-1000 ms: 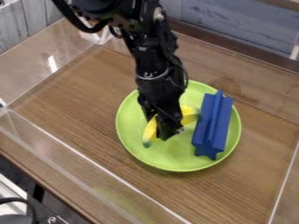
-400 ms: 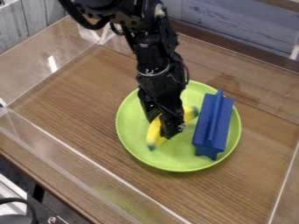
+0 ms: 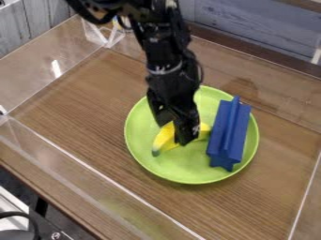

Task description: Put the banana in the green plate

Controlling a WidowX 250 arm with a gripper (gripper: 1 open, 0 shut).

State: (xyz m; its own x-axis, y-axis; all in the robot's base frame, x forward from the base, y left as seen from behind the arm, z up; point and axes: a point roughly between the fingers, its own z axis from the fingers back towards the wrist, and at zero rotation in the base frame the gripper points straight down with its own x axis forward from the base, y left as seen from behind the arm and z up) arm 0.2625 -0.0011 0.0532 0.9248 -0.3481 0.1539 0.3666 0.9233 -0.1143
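- A black robot arm (image 3: pixel 148 37) is reaching down from the upper left of the frame toward the centre, its wrist pointing almost straight down.
- The gripper (image 3: pixel 175 128) is hanging over the left half of the green plate (image 3: pixel 189 167), with its dark fingers (image 3: pixel 186 131) standing apart on either side of the banana (image 3: pixel 164 138); the jaws are spread wide rather than pinching, though whether the fingertips are touching the fruit is not resolvable at this size.
- The banana is lying inside the green plate, left of the plate's middle, its yellow body partly hidden behind the fingers and its lower end pointing toward the lower left of the frame.
- A blue ridged block (image 3: pixel 230 129) is lying on the right half of the same plate, running from the upper right toward the lower centre, with its upper end reaching over the plate's rim; it is sitting just beside the gripper.
- The green plate is resting on a brown wooden tabletop (image 3: pixel 75 112), slightly right of and below the frame's centre.
- Clear plastic walls (image 3: pixel 51 164) are enclosing the tabletop along the left and lower edges of the frame.
- A blue-grey panelled surface (image 3: pixel 264 23) is filling the upper right background.
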